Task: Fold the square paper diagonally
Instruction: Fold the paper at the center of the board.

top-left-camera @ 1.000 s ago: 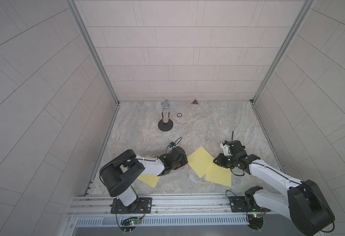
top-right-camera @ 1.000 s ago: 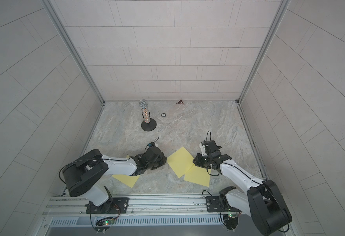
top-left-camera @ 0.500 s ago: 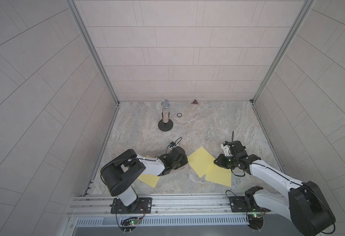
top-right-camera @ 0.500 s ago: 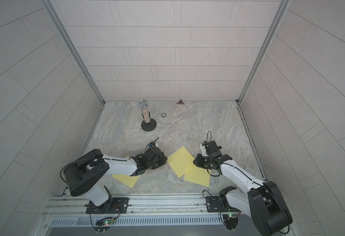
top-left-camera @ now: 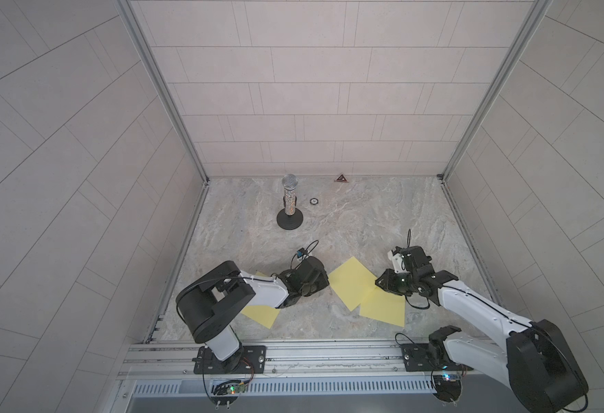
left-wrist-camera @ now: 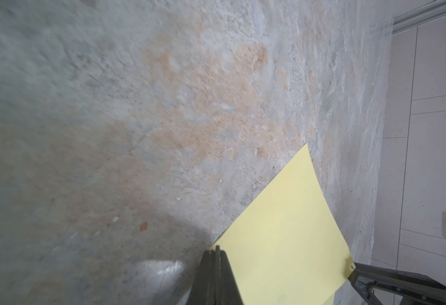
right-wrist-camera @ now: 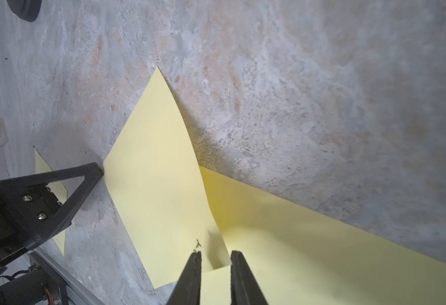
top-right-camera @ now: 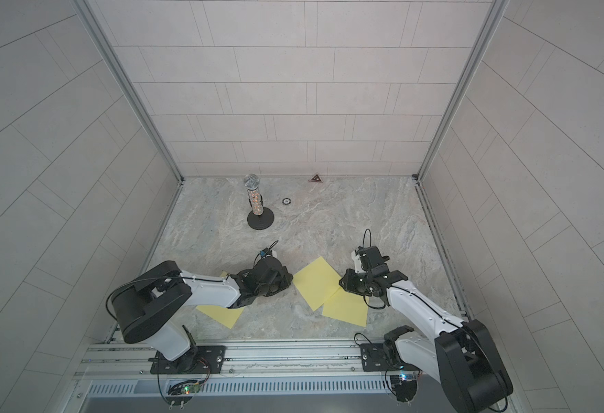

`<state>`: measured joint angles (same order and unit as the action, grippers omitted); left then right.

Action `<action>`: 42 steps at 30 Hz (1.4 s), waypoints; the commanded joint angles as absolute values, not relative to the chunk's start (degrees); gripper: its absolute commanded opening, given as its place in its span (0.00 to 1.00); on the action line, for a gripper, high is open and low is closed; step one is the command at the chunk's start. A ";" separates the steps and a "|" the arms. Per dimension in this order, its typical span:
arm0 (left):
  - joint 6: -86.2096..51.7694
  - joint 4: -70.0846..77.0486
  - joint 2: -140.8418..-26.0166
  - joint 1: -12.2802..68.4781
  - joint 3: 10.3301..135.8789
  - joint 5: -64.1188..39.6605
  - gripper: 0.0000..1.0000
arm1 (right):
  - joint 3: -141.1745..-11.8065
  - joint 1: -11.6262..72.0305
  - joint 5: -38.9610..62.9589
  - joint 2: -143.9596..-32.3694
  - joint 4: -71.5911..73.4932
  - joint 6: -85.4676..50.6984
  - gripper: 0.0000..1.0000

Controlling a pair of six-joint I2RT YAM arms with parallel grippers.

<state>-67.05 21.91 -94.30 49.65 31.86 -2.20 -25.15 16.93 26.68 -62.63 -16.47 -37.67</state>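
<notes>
Paper (right-wrist-camera: 158, 171) lies flat and unfolded between my two tools, so by my reckoning the fold has not begun. No crease shows, and only the corner by the right tool curls up a little.

My right tool (right-wrist-camera: 216, 254) has its jaws a little apart with that raised corner in the gap, and I see no clamp on it. My left tool (left-wrist-camera: 214, 250) is closed tight, its tip touching the opposite corner. Whether it pinches the sheet or only pins it to the desk (top-left-camera: 365, 221) I cannot tell.

In both top views the paper lies as a diamond between the tools, near the front of the desk. Its right corner overlaps a second sheet (top-left-camera: 382, 309) lying below the right tool, and a third sheet (top-left-camera: 259, 314) lies partly under the left arm (top-left-camera: 261, 291). A mic (top-left-camera: 289, 203) stands well apart at the back.

Left to do, as I judge it: take one corner, carry it onto the opposite corner, and press the diagonal crease.
</notes>
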 commanded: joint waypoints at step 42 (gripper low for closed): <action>-65.96 10.19 -98.44 49.61 28.37 -1.74 0.00 | -25.33 13.71 30.41 -65.67 -11.26 -40.68 0.00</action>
<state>-67.05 22.68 -94.56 49.65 31.73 -2.22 -25.26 13.80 29.45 -67.57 -10.57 -40.93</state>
